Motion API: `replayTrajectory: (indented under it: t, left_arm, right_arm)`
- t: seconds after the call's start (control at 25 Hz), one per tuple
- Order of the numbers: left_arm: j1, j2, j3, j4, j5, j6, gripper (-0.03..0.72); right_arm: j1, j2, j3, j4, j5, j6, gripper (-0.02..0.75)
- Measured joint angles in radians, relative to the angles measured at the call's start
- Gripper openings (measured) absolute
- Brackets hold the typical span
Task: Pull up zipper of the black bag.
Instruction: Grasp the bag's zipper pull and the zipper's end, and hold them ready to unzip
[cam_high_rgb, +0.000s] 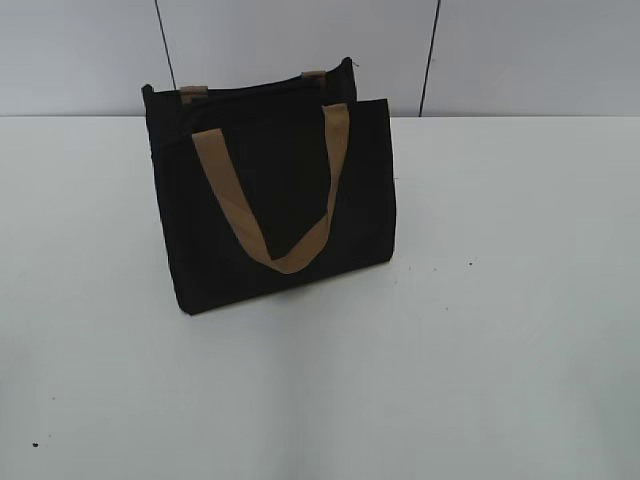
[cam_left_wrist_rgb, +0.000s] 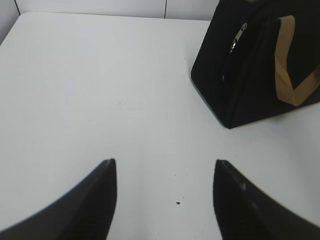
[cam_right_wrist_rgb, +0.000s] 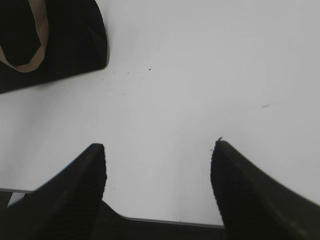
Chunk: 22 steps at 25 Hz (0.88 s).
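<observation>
The black bag (cam_high_rgb: 270, 200) stands upright on the white table, left of the middle, with a tan strap handle (cam_high_rgb: 275, 200) hanging down its front. The zipper runs along its top rim (cam_high_rgb: 250, 92). In the left wrist view the bag (cam_left_wrist_rgb: 250, 75) is at the upper right, and a silver zipper pull (cam_left_wrist_rgb: 239, 37) hangs at its end face. My left gripper (cam_left_wrist_rgb: 165, 165) is open and empty, well short of the bag. In the right wrist view the bag (cam_right_wrist_rgb: 65, 45) is at the upper left. My right gripper (cam_right_wrist_rgb: 159, 150) is open and empty above the table's near edge.
The white table (cam_high_rgb: 480, 330) spreads around the bag. A grey panelled wall (cam_high_rgb: 500, 50) rises behind it. The table's front edge (cam_right_wrist_rgb: 165, 221) shows under the right gripper. Neither arm shows in the exterior view.
</observation>
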<state>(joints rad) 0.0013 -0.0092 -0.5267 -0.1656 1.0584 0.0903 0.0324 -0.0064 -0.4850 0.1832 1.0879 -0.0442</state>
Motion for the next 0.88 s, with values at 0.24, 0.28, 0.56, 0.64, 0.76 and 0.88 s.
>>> replayTrajectory:
  t: [0.24,0.28,0.56,0.64,0.76,0.88]
  left_arm:
    - [0.0,0.0,0.0,0.0,0.0,0.0,0.468]
    - [0.0,0.0,0.0,0.0,0.0,0.0,0.468]
    - [0.0,0.0,0.0,0.0,0.0,0.0,0.468]
    - [0.0,0.0,0.0,0.0,0.0,0.0,0.468]
    - [0.0,0.0,0.0,0.0,0.0,0.0,0.468]
    - [0.0,0.0,0.0,0.0,0.0,0.0,0.468]
  right_arm:
    - [0.0,0.0,0.0,0.0,0.0,0.0,0.504]
    - [0.0,0.0,0.0,0.0,0.0,0.0,0.504]
    - [0.0,0.0,0.0,0.0,0.0,0.0,0.504]
    - [0.0,0.0,0.0,0.0,0.0,0.0,0.504]
    - [0.0,0.0,0.0,0.0,0.0,0.0,0.504]
    - [0.0,0.0,0.0,0.0,0.0,0.0,0.504]
